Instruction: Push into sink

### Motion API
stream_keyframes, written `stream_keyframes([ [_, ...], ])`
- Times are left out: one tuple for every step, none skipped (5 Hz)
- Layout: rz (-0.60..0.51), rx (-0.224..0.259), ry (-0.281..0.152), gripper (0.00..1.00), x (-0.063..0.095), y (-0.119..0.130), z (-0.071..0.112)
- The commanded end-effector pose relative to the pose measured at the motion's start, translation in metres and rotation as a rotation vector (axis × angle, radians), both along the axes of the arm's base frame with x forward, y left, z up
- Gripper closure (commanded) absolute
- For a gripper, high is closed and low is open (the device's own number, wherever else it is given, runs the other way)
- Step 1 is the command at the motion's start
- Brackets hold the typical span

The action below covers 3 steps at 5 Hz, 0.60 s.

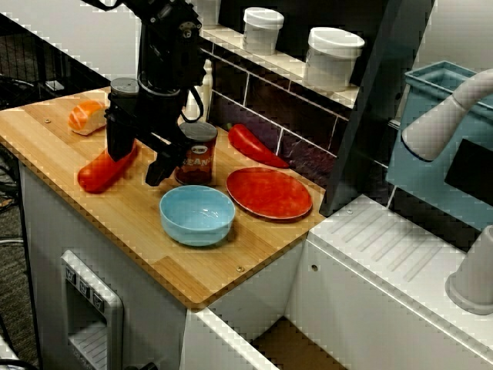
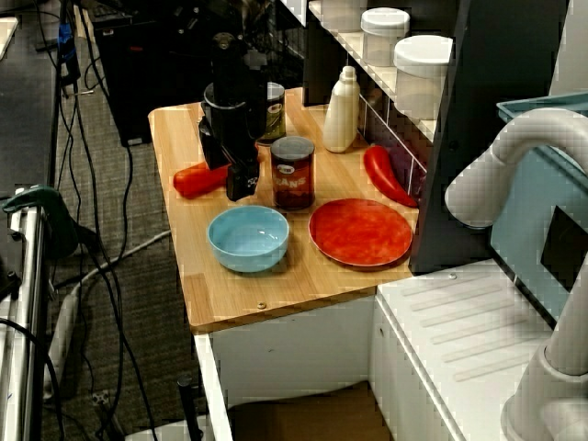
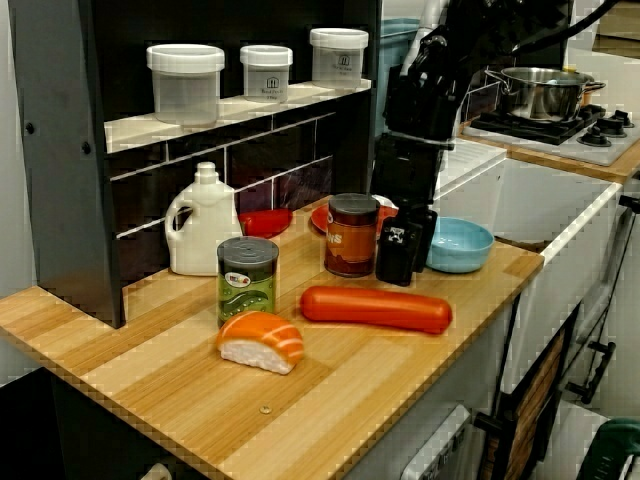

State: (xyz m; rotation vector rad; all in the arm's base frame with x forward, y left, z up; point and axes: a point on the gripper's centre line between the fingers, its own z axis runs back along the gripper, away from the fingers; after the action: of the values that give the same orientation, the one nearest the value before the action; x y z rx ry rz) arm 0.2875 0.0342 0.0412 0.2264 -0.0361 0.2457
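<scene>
Light blue bowl, red plate, black hand, possibly brownish sink

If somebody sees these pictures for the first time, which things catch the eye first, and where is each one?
The black gripper dominates, reaching down onto the wooden counter right beside a brown-red can and a long orange-red sausage. In front of the can sits a light blue bowl, with a flat red plate beside it. A red pepper lies against the dark tiled back wall.
</scene>
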Motion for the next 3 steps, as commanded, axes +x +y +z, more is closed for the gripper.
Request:
stream_keyframes([
  [0.026,-0.033,-0.020,0.00,0.008,-0.029,-0.005],
  [0.012,-0.045,-0.005,0.00,0.004,-0.056,-0.008],
  [-0.010,-0.078,0.071,0.00,0.000,-0.087,-0.003],
])
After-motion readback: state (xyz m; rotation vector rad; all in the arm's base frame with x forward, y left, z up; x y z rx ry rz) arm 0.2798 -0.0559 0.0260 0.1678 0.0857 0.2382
